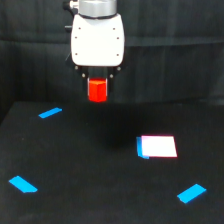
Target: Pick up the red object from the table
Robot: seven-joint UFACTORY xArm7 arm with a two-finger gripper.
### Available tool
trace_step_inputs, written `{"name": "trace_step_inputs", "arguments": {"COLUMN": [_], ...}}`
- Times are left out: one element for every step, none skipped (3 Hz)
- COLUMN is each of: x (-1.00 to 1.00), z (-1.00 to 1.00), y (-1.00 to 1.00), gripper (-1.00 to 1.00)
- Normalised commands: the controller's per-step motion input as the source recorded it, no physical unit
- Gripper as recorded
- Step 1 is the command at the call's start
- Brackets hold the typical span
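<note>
Fingers [98, 80] of the white rounded gripper sit upper centre of the frame, two short dark tips clenched on the small bright red-orange stubby block [97, 90], which hangs directly beneath them, its top tucked between the tips. From where I sit, the pick looks essentially done: the block appears clear of the wide matte black counter [100, 170], against the dark curtain. What's left, I judge, is only holding it securely. Below lie blue tape strips [50, 113] and a flat white card with a blue edge [158, 146], right of centre.

Card [158, 146] lies on the table [90, 170], tape strips [50, 113] around it
</note>
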Motion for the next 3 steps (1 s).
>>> {"name": "trace_step_inputs", "arguments": {"x": [0.03,0.04,-0.04], "z": [0.04,-0.12,-0.03], "y": [0.05,0.01,-0.09], "gripper": [-0.99,-0.94,-0.92]}}
